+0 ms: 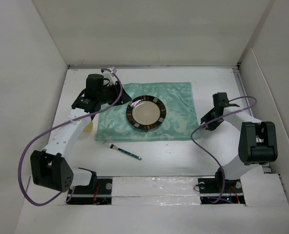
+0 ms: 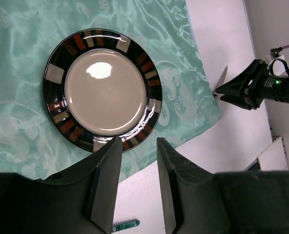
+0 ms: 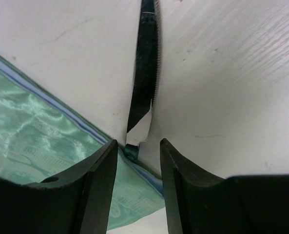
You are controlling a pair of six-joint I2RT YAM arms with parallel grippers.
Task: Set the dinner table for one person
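Pincer on my left [image 2: 138,142] half open, empty, over rim of round dark-banded ceramic plate [image 2: 105,87] on mint-green cloth mat [image 2: 17,44]. My right pincer [image 3: 138,142] half open astride dark serrated knife [image 3: 145,73], not gripping it; knife lies on matte white counter [image 3: 232,73] beside mat. Risk: crooked lift knocks knife askew.

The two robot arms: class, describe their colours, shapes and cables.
The left arm and the right arm have white links and boxy black joint housings. A purple cable loops beside each. The left pincer and right pincer are black, each with two flat, tapering fingers.
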